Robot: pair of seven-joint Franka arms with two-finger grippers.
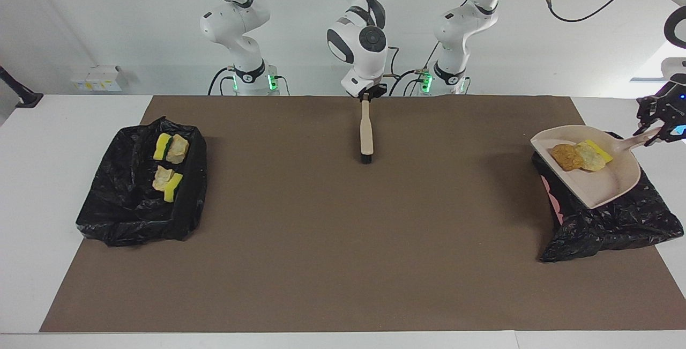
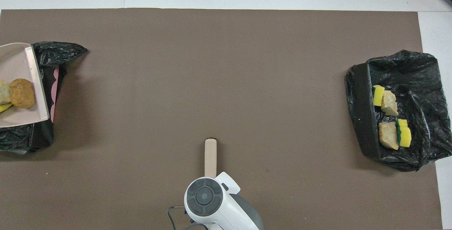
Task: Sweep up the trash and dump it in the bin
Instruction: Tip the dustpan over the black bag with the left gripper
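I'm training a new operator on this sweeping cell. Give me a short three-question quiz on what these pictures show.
1. True or false: the dustpan held by the left claw is empty.
2. How many scraps lie in the bin at the right arm's end of the table?
A. two
B. four
C. six
3. Fill in: the right claw is shut on the handle of the ____.

Key
1. False: three scraps sit in it, over the bin at the left arm's end.
2. B: two yellow sponge pieces and two tan chunks.
3. brush
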